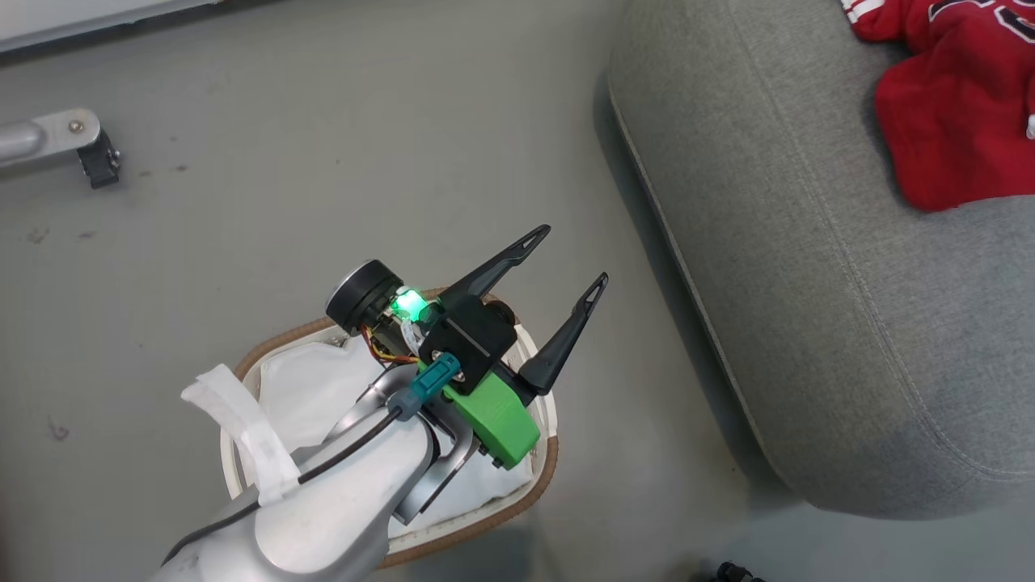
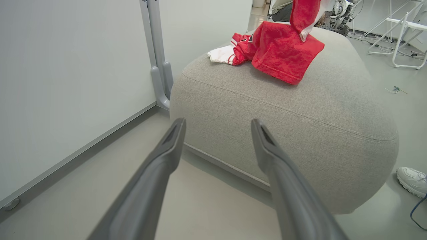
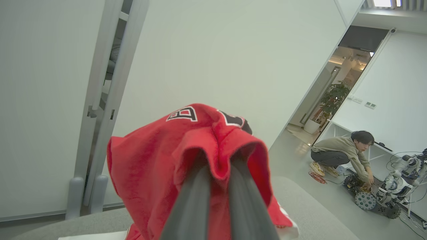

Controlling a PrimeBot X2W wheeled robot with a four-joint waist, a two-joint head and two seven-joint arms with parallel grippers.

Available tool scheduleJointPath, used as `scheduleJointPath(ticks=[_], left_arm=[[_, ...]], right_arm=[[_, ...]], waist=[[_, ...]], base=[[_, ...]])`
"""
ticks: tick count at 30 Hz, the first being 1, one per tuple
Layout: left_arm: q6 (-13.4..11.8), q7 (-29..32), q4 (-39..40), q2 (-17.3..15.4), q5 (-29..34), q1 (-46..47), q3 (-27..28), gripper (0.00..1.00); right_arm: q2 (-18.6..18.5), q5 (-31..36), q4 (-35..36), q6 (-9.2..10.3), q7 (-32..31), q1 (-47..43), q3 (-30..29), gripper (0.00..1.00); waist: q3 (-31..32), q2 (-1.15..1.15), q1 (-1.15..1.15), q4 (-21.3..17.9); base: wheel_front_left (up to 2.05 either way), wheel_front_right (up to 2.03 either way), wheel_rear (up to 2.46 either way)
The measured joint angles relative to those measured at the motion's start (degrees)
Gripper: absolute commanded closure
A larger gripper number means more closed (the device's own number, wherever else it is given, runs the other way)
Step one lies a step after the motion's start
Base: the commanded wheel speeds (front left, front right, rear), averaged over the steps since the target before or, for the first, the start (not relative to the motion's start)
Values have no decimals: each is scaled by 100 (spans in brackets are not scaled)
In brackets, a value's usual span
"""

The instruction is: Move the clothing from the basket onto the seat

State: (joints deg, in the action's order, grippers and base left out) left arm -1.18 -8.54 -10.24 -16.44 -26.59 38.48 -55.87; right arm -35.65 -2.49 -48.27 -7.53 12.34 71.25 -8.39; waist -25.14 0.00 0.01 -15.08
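Red clothing [image 1: 954, 137] lies bunched on the grey seat [image 1: 808, 283] at the upper right. My right gripper [image 3: 218, 163] is shut on a red lettered garment [image 3: 150, 166] that drapes over its fingertips above the seat [image 3: 317, 206]. From the left wrist, this lifted piece [image 2: 303, 13] hangs over the red pile [image 2: 280, 50] on the seat [image 2: 283, 133]. My left gripper [image 1: 570, 259] stands open and empty above the basket [image 1: 550, 461], pointing toward the seat. In the left wrist view the left gripper [image 2: 218, 123] holds nothing. Inside the basket I see a white liner [image 1: 307, 380]; the arm hides much of it.
A metal leg with a castor [image 1: 89, 153] lies on the floor at the far left. A pale partition on grey feet [image 2: 160, 80] stands beside the seat. A white shoe [image 2: 413, 180] is by the seat's corner. A person [image 3: 343, 153] crouches by a small wheeled robot [image 3: 377, 200].
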Motion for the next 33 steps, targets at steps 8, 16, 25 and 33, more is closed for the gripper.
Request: scheduleJointPath(ticks=[8, 16, 25, 33], left_arm=[[7, 119, 207, -94, -2, -2, -92, 0], [11, 141, 241, -182, -78, -43, -107, 0], [-71, -92, 105, -175, -328, -294, 18, 0], [-215, -423, -141, -107, -650, -682, 281, 0]], right_arm=[[388, 346, -1195, 0, 231, -892, -157, 100], [864, 459, -1198, 0, 266, -1355, -392, 0], [1291, 260, -154, 0, 274, -2251, -151, 0], [1281, -30, 587, 0, 275, -3039, 430, 0]], waist=[[-319, 0, 0, 85], [-224, 0, 0, -88], [86, 0, -1, -261], [613, 0, -1, -376]], base=[[0, 0, 0], [0, 0, 0], [0, 0, 0], [0, 0, 0]])
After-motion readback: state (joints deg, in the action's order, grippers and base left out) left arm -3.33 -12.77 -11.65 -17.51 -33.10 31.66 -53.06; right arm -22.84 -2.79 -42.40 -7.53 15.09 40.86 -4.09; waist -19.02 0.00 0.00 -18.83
